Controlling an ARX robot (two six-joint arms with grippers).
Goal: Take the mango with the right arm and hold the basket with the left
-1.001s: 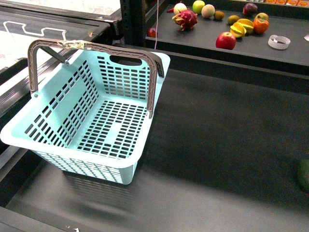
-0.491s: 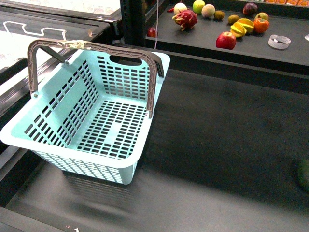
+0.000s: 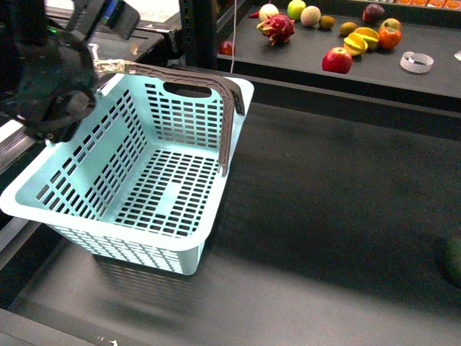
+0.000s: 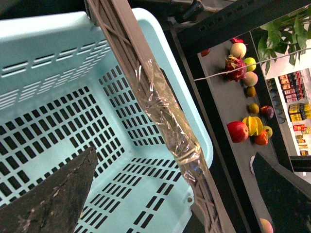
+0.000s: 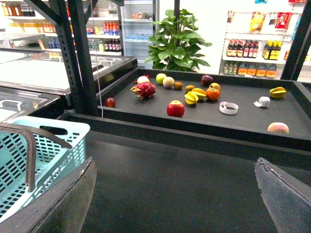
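Left hand (image 4: 173, 153) is wide open above the basket (image 3: 155, 184). Its two fingers (image 4: 58, 199) sit well apart on either side of the tape-wrapped handle (image 4: 163, 104). No contact with that handle shows, and nothing is gripped. In the front view the left arm (image 3: 47, 79) covers the basket's far left corner and hides that end of the raised handles.

Right hand (image 5: 175, 162) is likewise fully open and holds nothing, with only dark counter (image 5: 170, 174) showing between its fingers.

The basket rests upright on the left part of the counter, handles raised. A raised shelf (image 3: 302, 61) beyond it carries the fruit: a dragon fruit (image 3: 277, 29), a red apple (image 3: 336, 60) and yellow fruit slices (image 3: 362, 40). The mango (image 5: 278, 91) appears at the right edge of the front view. It lies on the dark counter, well apart from both hands and from the basket, and is partly cut off.
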